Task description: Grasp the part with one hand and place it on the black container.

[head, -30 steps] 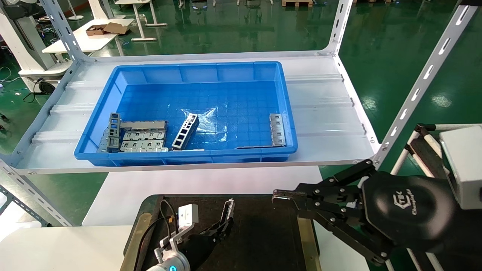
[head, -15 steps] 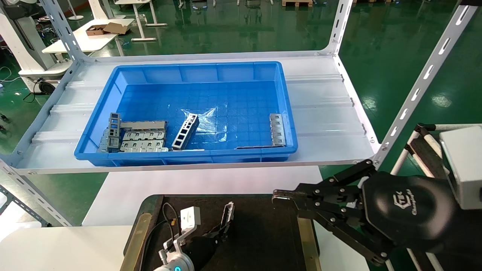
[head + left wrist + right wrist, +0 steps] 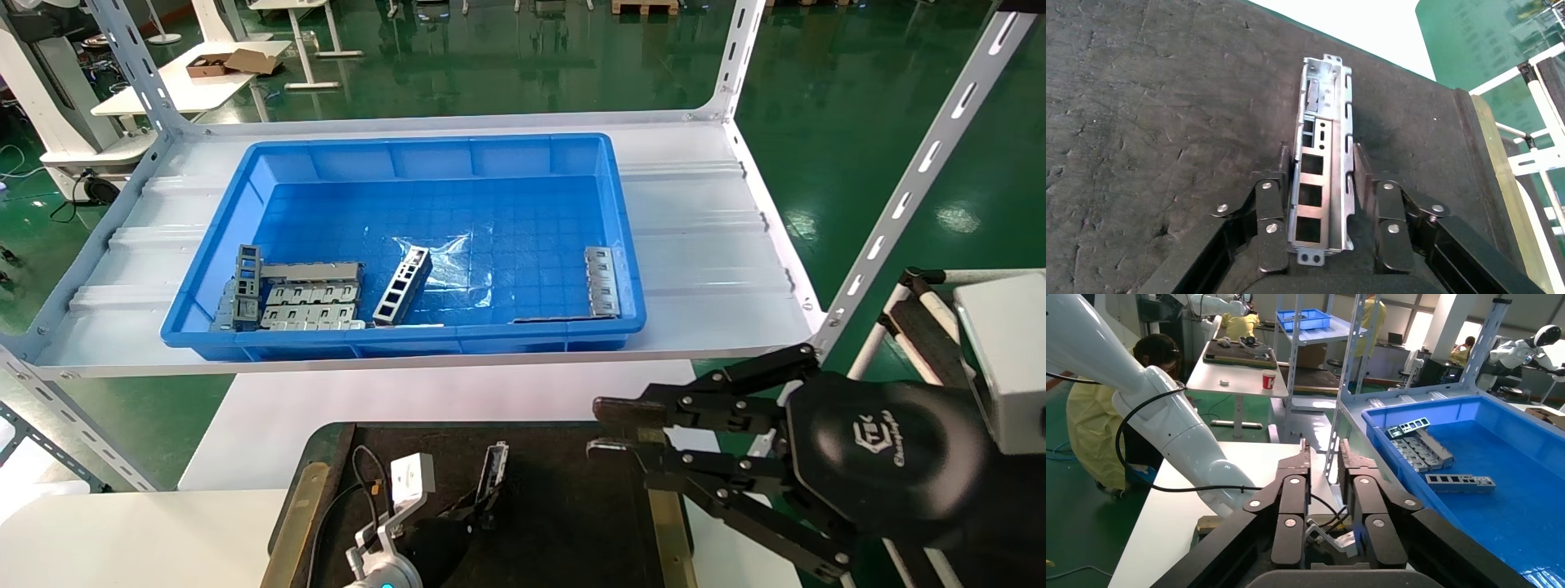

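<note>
Left gripper: the black two-fingered left gripper sits low over the tray, its fingers spread a little to either side of the part, with a narrow gap showing on each side, so it no longer clamps it

Part: the long narrow silver-grey metal channel, with square cut-outs along its floor and small tabs on its edges, lies flat on the dark surface between the left gripper's fingers, one end reaching beyond the fingertips; in the head view it lies near the middle of the tray

Black container: the wide flat rectangular tray with a dark felt-like top and brass-coloured side strips rests on the white table just before the robot

Right gripper: the black right gripper hangs above the tray's right edge, apart from the part, its fingers parted by a narrow gap and holding nothing

Blue bin: the deep blue plastic bin stands on the white metal shelf beyond the tray

Bin contents: a ladder-like grey bar with square holes and flat slotted metal plates lie in the near part of the bin
</note>
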Motion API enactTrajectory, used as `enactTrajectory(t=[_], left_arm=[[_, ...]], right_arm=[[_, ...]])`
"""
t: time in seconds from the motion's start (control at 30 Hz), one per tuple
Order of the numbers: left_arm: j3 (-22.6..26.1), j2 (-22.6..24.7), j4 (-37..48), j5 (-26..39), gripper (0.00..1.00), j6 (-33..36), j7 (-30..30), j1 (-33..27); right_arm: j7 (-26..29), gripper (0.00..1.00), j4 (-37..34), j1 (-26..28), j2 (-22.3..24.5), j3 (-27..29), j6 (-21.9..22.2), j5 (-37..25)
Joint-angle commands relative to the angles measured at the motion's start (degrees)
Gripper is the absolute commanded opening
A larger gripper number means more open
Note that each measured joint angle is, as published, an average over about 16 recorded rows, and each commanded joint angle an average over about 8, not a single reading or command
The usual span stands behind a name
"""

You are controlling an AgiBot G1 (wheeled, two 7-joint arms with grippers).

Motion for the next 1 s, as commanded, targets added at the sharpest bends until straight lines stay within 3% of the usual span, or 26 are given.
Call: enactTrajectory(t=[0.03,0.33,0.6,1.0], left_arm=[[0.1,0.1,0.1,-0.1,1.00,-0.1,0.0,0.1],[-0.2,-2.5,-4.4,1.9,1.00,-0.4,1.1,0.1],[-2.0,-9.4,-14.6,5.8,1.00,1.0,2.0,0.2],[-7.3,-21.1,-26.5,10.7,1.00,15.2,5.4,-0.4]], right_arm=[[0.0,1.00,0.0,0.0,0.0,0.0,0.0,0.0],[0.0,1.00,0.0,0.0,0.0,0.0,0.0,0.0],[0.0,1.00,0.0,0.0,0.0,0.0,0.0,0.0],[0.0,1.00,0.0,0.0,0.0,0.0,0.0,0.0]])
